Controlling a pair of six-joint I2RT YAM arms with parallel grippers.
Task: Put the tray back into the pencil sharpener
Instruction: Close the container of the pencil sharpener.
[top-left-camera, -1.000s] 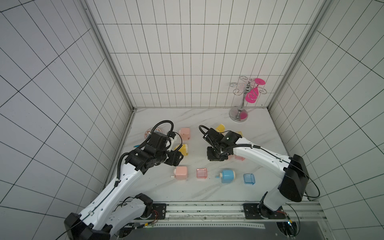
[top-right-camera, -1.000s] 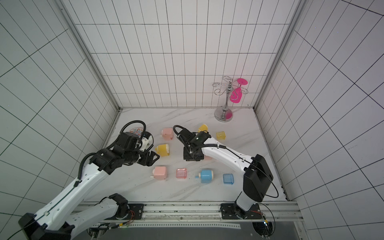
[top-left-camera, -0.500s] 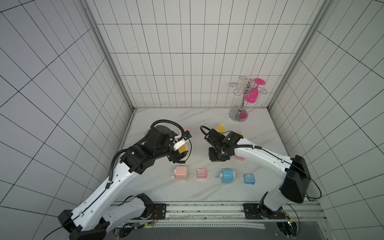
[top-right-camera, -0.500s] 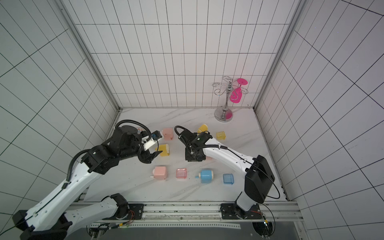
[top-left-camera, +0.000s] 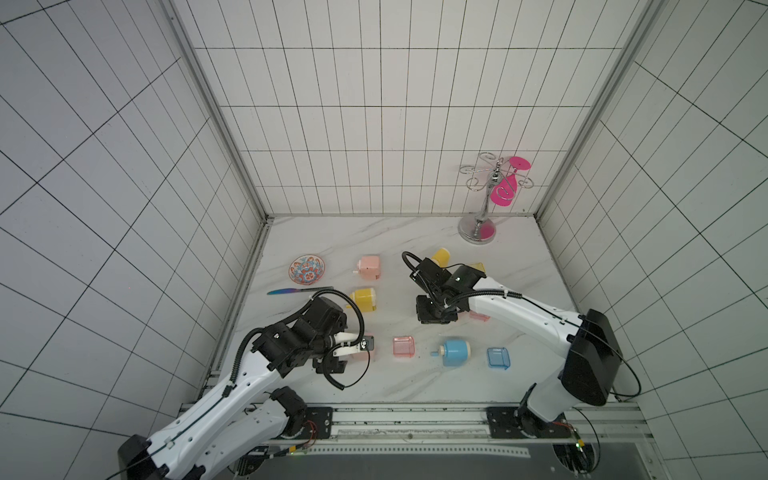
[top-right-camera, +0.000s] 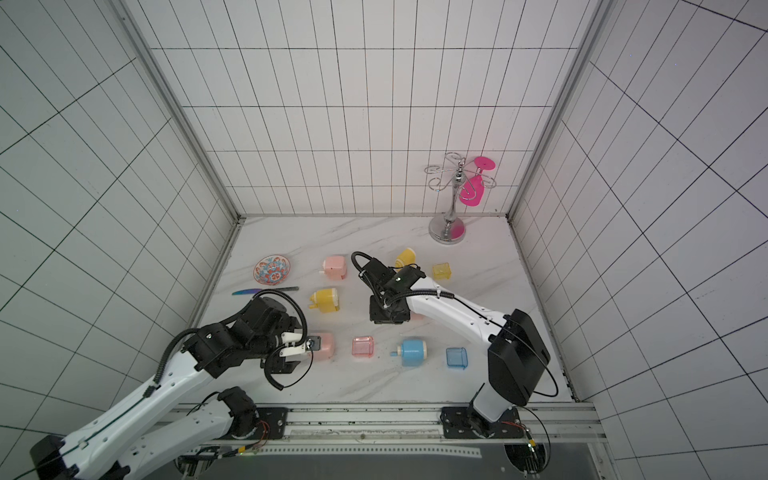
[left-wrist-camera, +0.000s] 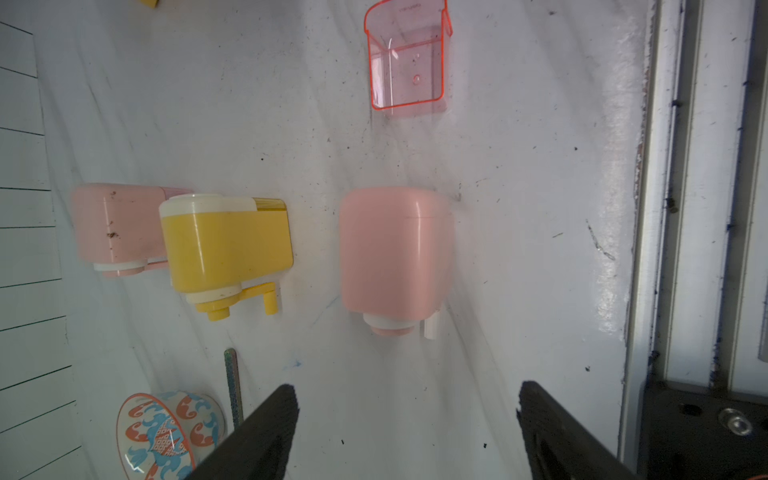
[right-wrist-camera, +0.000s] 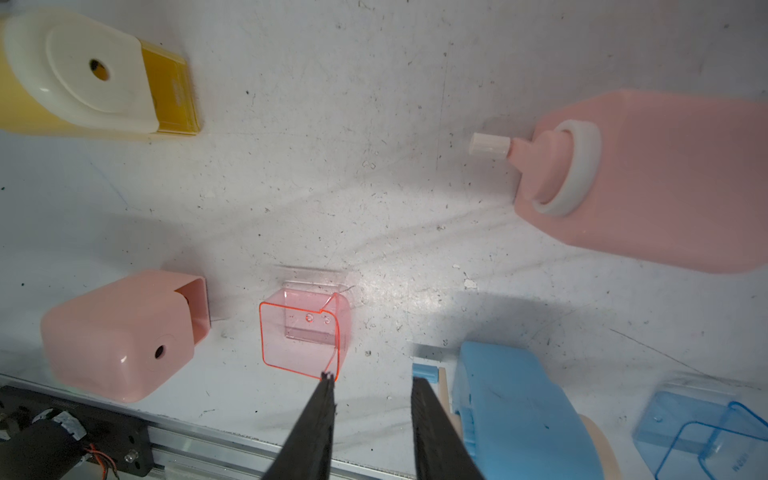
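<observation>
Left claw (left-wrist-camera: 407, 386) stands wide and empty in the left wrist view, short of the pink pencil sharpener (left-wrist-camera: 395, 253); the pink tray (left-wrist-camera: 407, 62) lies apart beyond. Right wrist view: right claw (right-wrist-camera: 372, 378) is narrow, empty, near the tray; only here the sharpener's vacant slot (right-wrist-camera: 193, 307) shows. Both top views: tray outside, insertion not begun.

No legible text; faint embossing on pink tray (left-wrist-camera: 407, 83) unreadable.

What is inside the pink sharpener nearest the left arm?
No tray: in the right wrist view the pink sharpener shows an open slot. Its shell hides the deeper inside. The pink tray lies beside it, empty.
</observation>
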